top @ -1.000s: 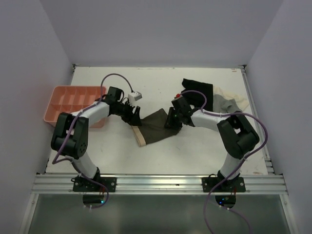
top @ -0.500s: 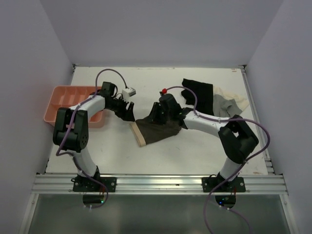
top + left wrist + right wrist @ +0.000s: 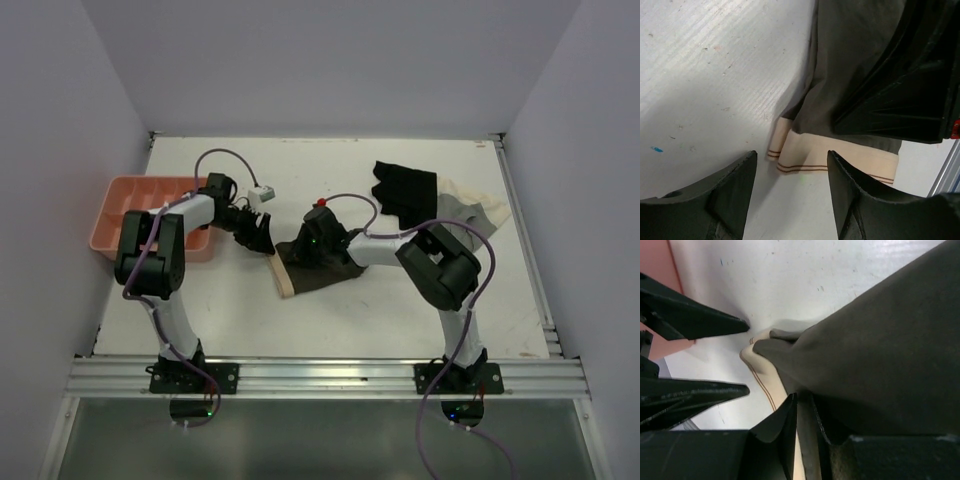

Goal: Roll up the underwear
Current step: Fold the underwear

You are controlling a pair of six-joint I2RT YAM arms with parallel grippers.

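The soft dark-brown, beige-trimmed fabric underwear [image 3: 318,270] lies central on the tabletop [image 3: 330,170]. The right pincer [image 3: 803,402] pinches its fold; the left pincer [image 3: 792,160], spread at its ten o'clock, should pin the trim so the roll forms tight.

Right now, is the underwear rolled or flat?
Neither: partly folded. The underwear has dark fabric doubled over near its beige waistband, no roll formed.

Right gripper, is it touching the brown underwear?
Touching. The right wrist view shows the right gripper closed on the underwear, with brown fabric pinched in the narrow slot between its fingers.
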